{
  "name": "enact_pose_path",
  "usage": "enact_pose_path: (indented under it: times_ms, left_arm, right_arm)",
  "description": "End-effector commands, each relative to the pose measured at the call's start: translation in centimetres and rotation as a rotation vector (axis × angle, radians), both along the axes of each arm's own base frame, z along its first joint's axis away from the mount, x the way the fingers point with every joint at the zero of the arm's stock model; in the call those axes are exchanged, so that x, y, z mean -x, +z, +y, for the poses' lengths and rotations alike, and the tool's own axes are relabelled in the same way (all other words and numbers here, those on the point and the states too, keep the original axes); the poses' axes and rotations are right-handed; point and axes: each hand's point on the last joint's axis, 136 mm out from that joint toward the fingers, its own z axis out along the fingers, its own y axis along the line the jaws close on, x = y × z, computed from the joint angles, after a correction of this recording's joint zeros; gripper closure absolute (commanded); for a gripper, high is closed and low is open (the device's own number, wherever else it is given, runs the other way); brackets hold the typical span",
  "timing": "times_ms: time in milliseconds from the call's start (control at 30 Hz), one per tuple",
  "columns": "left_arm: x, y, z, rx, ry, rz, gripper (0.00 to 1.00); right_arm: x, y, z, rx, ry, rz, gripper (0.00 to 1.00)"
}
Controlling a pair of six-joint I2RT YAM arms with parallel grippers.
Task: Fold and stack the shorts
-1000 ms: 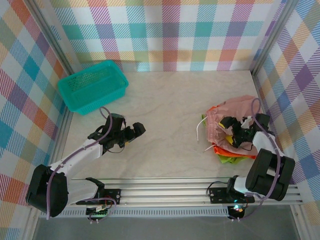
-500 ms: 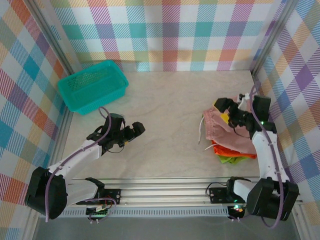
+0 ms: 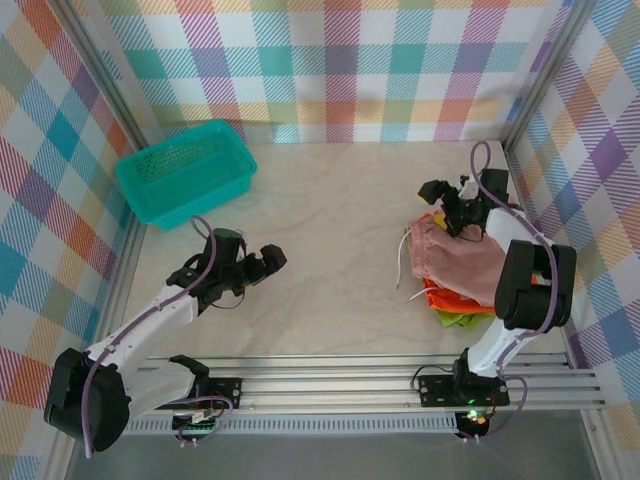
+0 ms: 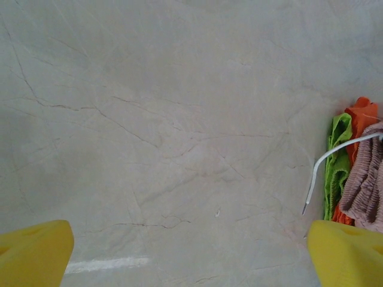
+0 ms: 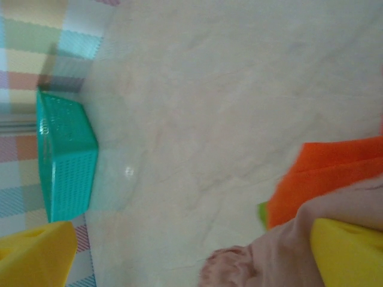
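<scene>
Shorts (image 3: 465,265) stacked just beside right hand (image 3: 443,205), released; left hand (image 3: 268,265) released, well apart.

pastel plaid walls (image 3: 360,60) enclose a pale marbled table (image 3: 330,230).

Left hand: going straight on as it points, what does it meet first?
Likely the bare pale marble-look tabletop; the open left hand faces it, with the pile of pink, orange and green cloth shorts off to the side. Depth is unclear.

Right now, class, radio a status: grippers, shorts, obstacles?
Left gripper open, above table. Right gripper open, over far edge of shorts. Stacked, pink on top. Basket far left, clear.
</scene>
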Motion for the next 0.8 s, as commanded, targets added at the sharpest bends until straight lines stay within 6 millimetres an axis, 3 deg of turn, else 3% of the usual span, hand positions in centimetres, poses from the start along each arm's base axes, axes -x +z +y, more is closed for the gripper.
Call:
enact_pose_path:
  times_ms: [0, 67, 167, 233, 400, 533, 633, 767]
  left_arm:
    - [0.2, 0.0, 0.9, -0.032, 0.011, -0.009, 0.0]
    - [0.2, 0.1, 1.0, -0.04, 0.012, -0.012, 0.0]
    - [0.0, 0.5, 1.7, -0.077, 0.025, -0.031, 0.0]
    - [-0.2, 1.1, 2.4, -0.116, 0.044, -0.059, 0.0]
    - [-1.3, 4.1, 5.8, -0.278, 0.141, -0.18, 0.0]
    - [-2.5, 7.0, 8.5, -0.441, 0.198, -0.335, 0.0]
    - [-3.7, 9.2, 10.1, -0.547, 0.246, -0.48, 0.0]
    - [-4.9, 9.8, 12.2, -0.701, 0.324, -0.599, 0.0]
  right_arm:
    - [0.2, -3.2, -1.2, -0.031, -0.05, 0.031, 0.01]
    - [0.4, -3.9, -1.0, -0.06, -0.044, 0.045, 0.01]
    - [0.4, -2.2, -0.7, -0.078, -0.029, 0.0, 0.01]
    - [0.5, 0.3, -0.6, -0.061, -0.022, -0.057, 0.01]
    - [2.2, 9.1, 1.3, 0.089, 0.046, -0.287, 0.0]
    - [4.9, 13.0, 2.8, 0.303, 0.077, -0.456, 0.01]
    - [6.7, 12.3, 2.3, 0.41, 0.044, -0.528, 0.01]
    - [8.5, 8.9, 1.0, 0.508, -0.011, -0.606, 0.01]
